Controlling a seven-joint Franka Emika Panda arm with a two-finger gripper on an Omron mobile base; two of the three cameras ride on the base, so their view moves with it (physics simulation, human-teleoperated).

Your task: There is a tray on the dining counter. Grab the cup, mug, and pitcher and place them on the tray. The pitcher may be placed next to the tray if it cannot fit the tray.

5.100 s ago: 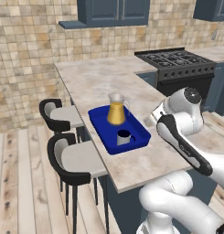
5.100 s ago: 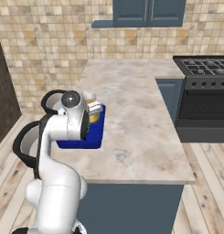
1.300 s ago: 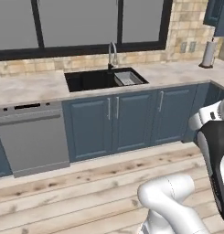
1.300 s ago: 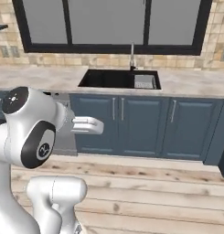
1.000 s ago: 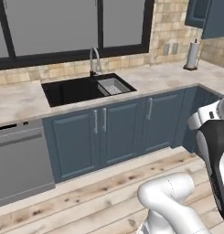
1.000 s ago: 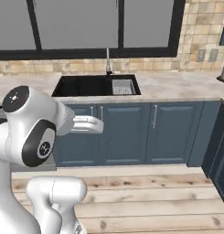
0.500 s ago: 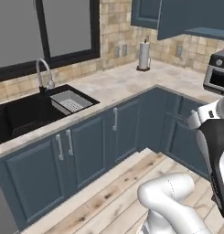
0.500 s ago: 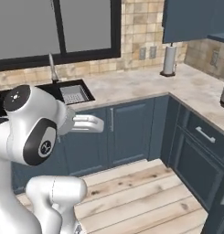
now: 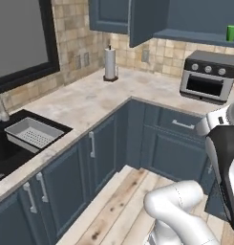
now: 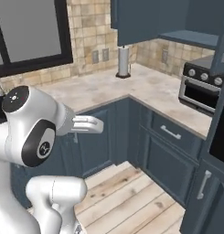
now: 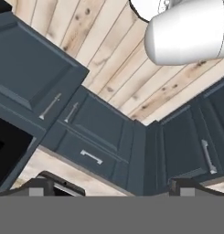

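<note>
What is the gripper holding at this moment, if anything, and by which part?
Nothing. In the hand view the gripper has its fingertips wide apart with no object between them, just cabinet fronts beyond.

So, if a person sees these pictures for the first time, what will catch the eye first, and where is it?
Probably the grey toaster oven on the marbled worktop, at the right of the corner, and the bright green cup on the open shelf above it. The paper towel roll stands upright in the tiled corner, and a black sink with a pale basket lies at the left.
</note>
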